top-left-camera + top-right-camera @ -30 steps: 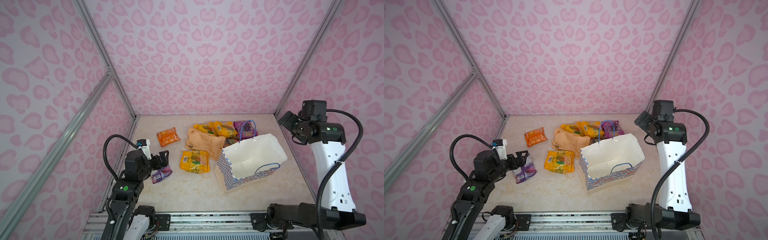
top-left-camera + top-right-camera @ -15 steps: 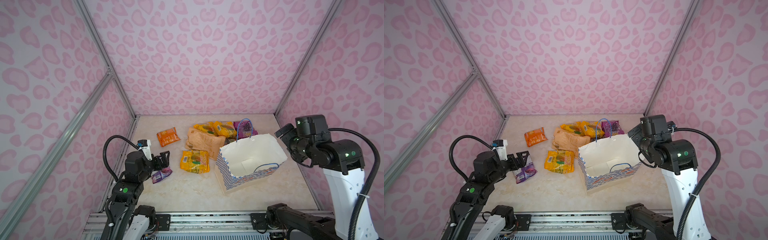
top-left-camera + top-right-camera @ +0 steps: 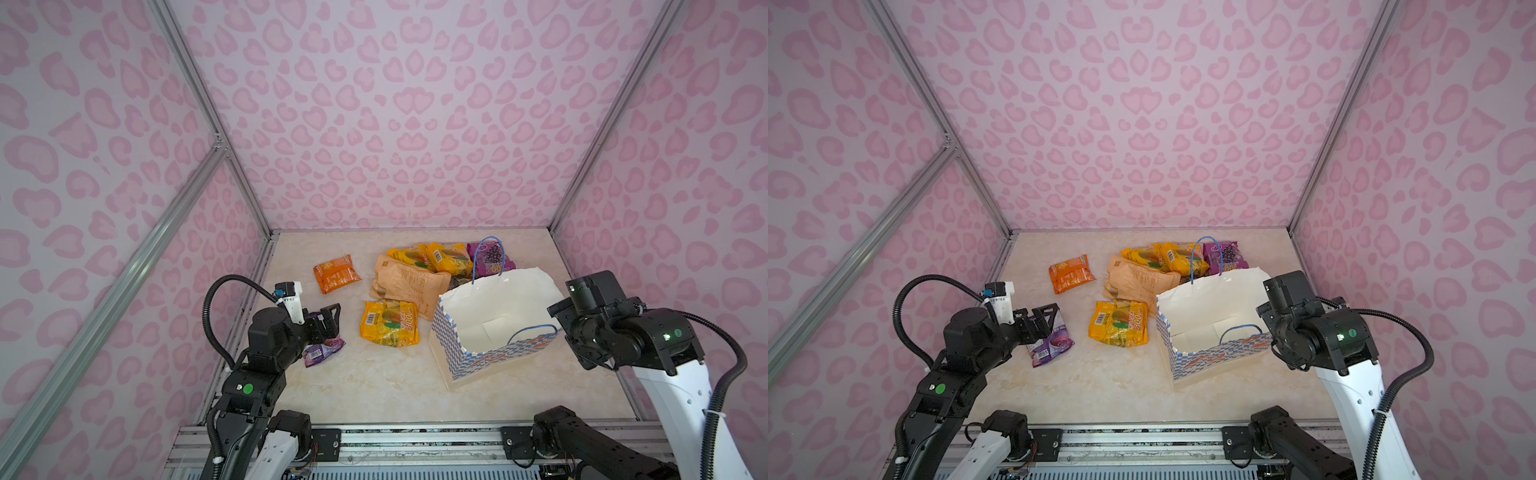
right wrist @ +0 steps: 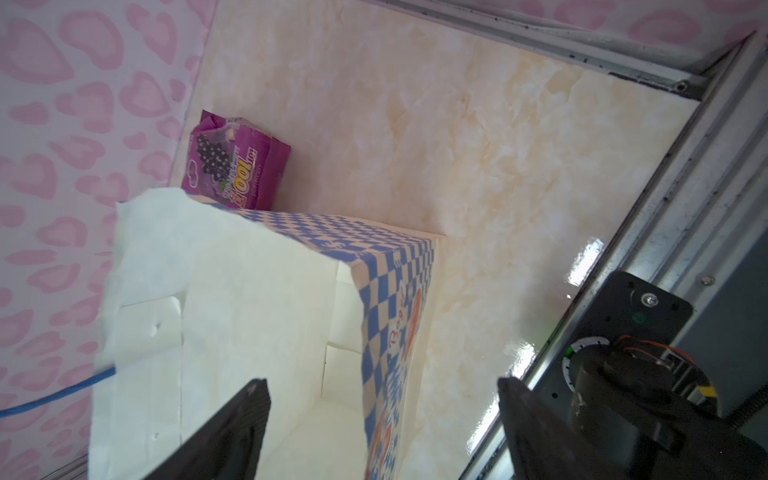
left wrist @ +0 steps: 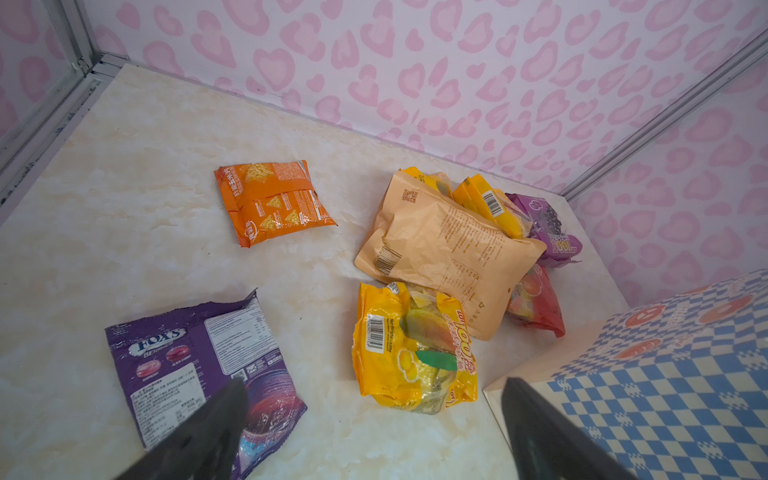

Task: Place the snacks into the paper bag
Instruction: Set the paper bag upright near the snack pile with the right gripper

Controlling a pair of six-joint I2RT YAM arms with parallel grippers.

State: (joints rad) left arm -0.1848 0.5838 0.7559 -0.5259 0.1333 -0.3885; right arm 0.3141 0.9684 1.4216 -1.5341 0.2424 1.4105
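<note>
Frankly, the heap at the back of the surface [image 3: 374, 382] is hard to sort. A large tan packet [image 3: 409, 286] lies over a red packet [image 5: 536, 303], which shows only one end. Several yellow packets [image 3: 432, 257] overlap behind it, their count unclear. The purple grape packet [image 4: 232, 166] sits behind the paper bag [image 3: 478, 357], partly screened by its rim and upright blue cord handle [image 3: 488, 253]. The bag stands open on the right half of the surface, its floor only partly seen. An orange corn-chip packet [image 3: 336, 274] and a yellow mango packet [image 3: 388, 324] lie apart, left of the bag.

The left arm is folded low with its forearm reaching forward. The left tool [image 5: 372, 386] is spread wide above the purple Fox's packet [image 5: 199, 365], partly covering it in both top views. The right arm bends in from the right edge. The right tool [image 4: 381, 384] has its fingers apart, one over the bag's inside and one outside its checkered front wall. Both top views hide its tips.
</note>
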